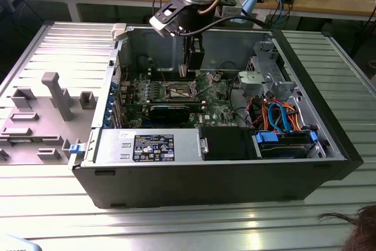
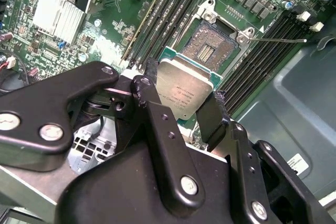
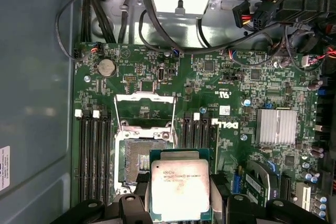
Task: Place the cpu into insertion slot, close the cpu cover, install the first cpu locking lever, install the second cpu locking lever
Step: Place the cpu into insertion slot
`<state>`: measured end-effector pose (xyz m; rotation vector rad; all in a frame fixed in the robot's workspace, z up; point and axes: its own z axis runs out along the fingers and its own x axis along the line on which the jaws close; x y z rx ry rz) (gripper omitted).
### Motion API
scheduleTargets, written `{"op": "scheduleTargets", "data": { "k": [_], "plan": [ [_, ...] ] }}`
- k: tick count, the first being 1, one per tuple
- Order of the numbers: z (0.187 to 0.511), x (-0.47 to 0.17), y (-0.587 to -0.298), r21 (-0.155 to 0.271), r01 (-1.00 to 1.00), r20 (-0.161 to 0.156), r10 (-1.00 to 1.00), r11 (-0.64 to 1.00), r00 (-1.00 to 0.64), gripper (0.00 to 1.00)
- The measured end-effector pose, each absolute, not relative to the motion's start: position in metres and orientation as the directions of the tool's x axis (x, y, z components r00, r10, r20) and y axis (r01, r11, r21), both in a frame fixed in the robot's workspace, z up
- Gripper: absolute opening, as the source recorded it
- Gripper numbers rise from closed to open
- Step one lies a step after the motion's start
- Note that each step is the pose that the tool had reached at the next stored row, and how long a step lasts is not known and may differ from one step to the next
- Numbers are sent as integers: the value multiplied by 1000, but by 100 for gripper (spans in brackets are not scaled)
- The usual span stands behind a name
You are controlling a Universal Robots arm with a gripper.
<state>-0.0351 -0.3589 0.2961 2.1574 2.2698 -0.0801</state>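
Observation:
My gripper (image 2: 184, 85) is shut on the cpu (image 2: 181, 95), a thin square chip with a pale silvery face, pinched by its edges between two black fingers (image 2: 148, 77). In the first wrist view the cpu (image 3: 180, 187) hangs above the green board, partly over one corner of the insertion slot (image 3: 137, 162). The slot lies bare, with a dark centre and a metal rim. The cpu cover (image 3: 146, 103) is swung open beside it. A thin locking lever (image 2: 278, 40) sticks out past the slot (image 2: 210, 51). In the exterior view the gripper (image 1: 188, 70) hovers just above the slot (image 1: 180, 91).
Long black memory slots (image 3: 94, 156) flank the socket. A finned heatsink (image 3: 275, 126) and cable bundles (image 3: 262, 19) lie nearby. The open case (image 1: 176, 180) holds a power supply (image 1: 150, 146) and a drive cage (image 1: 282, 136). A grey fixture (image 1: 53, 95) stands outside.

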Motion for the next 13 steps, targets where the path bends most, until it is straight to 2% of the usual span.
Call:
{"op": "scheduleTargets", "data": {
  "k": [13],
  "plan": [
    [292,-36,-358,-31,998,-42,998,50,-51,55]
  ]
}}
